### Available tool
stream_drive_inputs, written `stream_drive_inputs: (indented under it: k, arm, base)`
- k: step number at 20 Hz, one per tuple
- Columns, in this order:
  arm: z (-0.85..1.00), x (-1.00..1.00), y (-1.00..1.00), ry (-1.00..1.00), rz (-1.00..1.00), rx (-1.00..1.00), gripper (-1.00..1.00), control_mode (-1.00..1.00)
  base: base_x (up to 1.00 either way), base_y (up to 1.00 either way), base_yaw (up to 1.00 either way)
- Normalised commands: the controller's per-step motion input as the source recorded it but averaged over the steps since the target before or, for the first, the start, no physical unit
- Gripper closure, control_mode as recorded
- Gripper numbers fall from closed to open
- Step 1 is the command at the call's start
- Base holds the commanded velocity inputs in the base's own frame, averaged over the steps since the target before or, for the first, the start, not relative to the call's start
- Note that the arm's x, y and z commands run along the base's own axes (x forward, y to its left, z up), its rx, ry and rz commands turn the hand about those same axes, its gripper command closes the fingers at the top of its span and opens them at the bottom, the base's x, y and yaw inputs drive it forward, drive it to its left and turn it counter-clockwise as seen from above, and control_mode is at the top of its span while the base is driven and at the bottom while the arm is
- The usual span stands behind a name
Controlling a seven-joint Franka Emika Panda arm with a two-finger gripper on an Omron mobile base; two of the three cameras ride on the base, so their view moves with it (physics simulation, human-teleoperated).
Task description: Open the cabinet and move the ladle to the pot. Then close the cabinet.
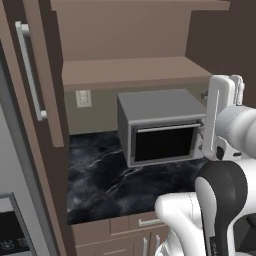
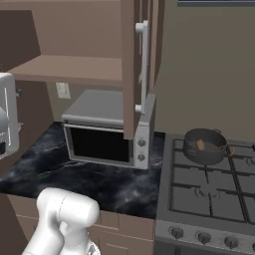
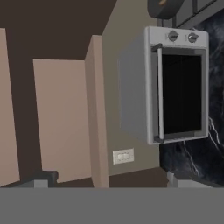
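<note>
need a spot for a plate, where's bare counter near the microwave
Bare black counter lies in front of the microwave and to its left, up to the open cabinet door. The stove side is crowded by the pot.

Arm [image 1: 220, 200]: glossy white rounded shells, dark grey-black joint band at the elbow, pale grey cylindrical wrist section, white boxy hand [image 1: 222, 117] with rounded corners. Finger tips [image 3: 43, 178] small, dark grey.

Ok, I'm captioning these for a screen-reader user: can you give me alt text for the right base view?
An open brown cabinet door with a long silver handle hangs in front of a grey microwave on a black marble counter. To the right, a dark pot with a brown ladle in it sits on a gas stove.
</note>
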Motion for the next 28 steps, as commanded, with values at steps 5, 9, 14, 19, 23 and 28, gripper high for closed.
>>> stream_drive_inputs:
  k: [5,9,14,19,23,28]
  arm:
    - [0.15,0.08,-0.13,0.01,0.00,0.00,-1.00,-1.00]
    - [0.34,-0.19,-0.20,0.00,0.00,0.00,-1.00,-1.00]
    - [0.25,-0.43,-0.20,0.00,0.00,0.00,-1.00,-1.00]
    - [0.23,-0.49,-0.35,0.06,-0.01,0.00,-1.00,-1.00]
    - [0.19,-0.40,-0.45,0.12,-0.02,0.00,-1.00,-1.00]
    - [0.13,-0.30,-0.60,0.10,0.00,0.00,-1.00,-1.00]
  base:
    - [0.00,0.00,0.00]
    - [0.00,0.00,0.00]
    - [0.00,0.00,0.00]
    - [0.00,0.00,0.00]
    - [0.00,0.00,0.00]
    - [0.00,0.00,0.00]
